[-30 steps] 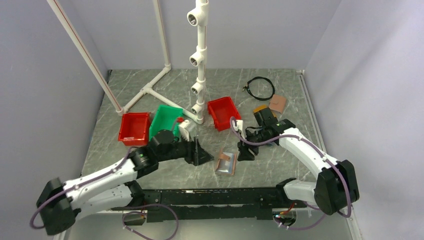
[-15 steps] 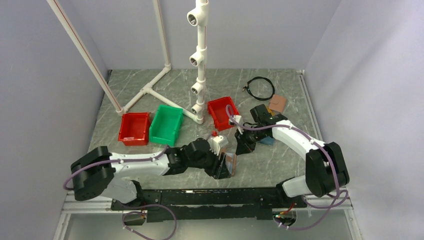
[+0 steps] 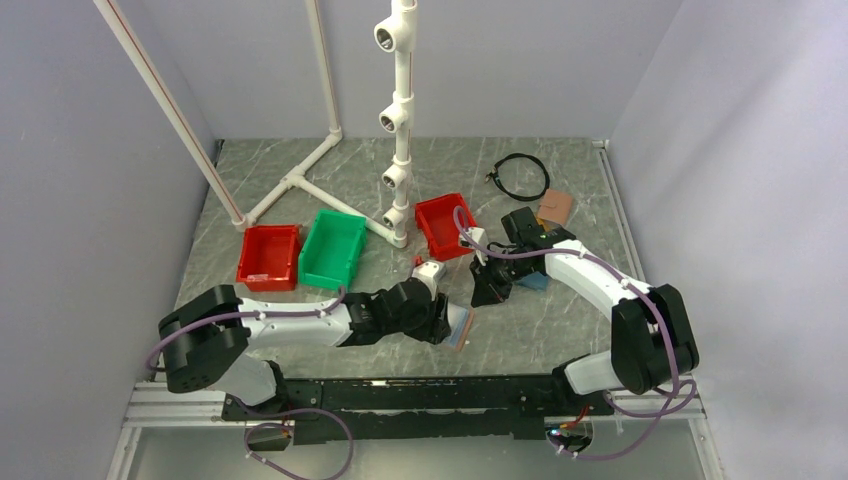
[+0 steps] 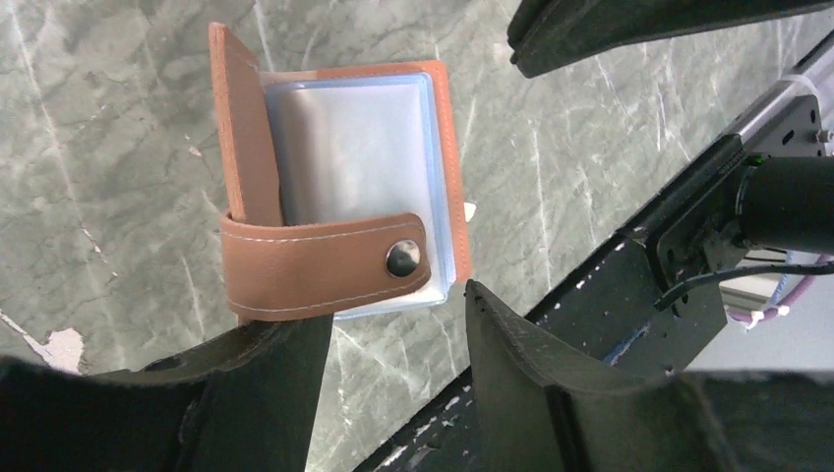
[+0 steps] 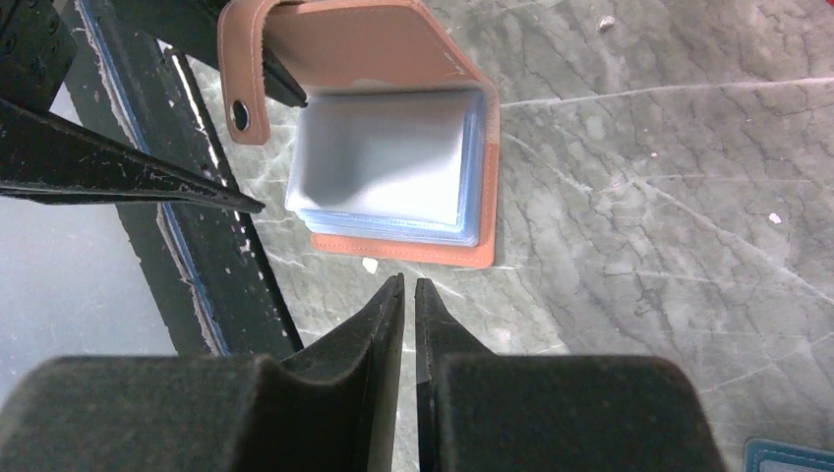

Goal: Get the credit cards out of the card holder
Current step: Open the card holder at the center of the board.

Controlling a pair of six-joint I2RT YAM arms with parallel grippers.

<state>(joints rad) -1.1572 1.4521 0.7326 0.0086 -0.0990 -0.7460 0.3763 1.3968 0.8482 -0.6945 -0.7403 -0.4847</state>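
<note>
We judge the holder opened and the pull-out about to begin. Our left gripper (image 4: 398,305) has its jaws parted astride the strap (image 4: 325,270) of the card holder (image 4: 344,197); whether they pinch it we cannot tell. The holder lies open on the table (image 5: 639,197), cards (image 5: 384,162) tucked inside. Beyond, our right gripper (image 5: 409,285) hovers clenched and empty; next it must part and pinch a card's edge.

the card holder (image 4: 325,265) is pinkish-tan leather with pale stitching, a silver snap and light blue sleeves. the table (image 3: 450,165) is grey marble with white veins. toward its 9 o'clock sit a red bin (image 3: 268,256) and a green bin (image 3: 333,248).
</note>
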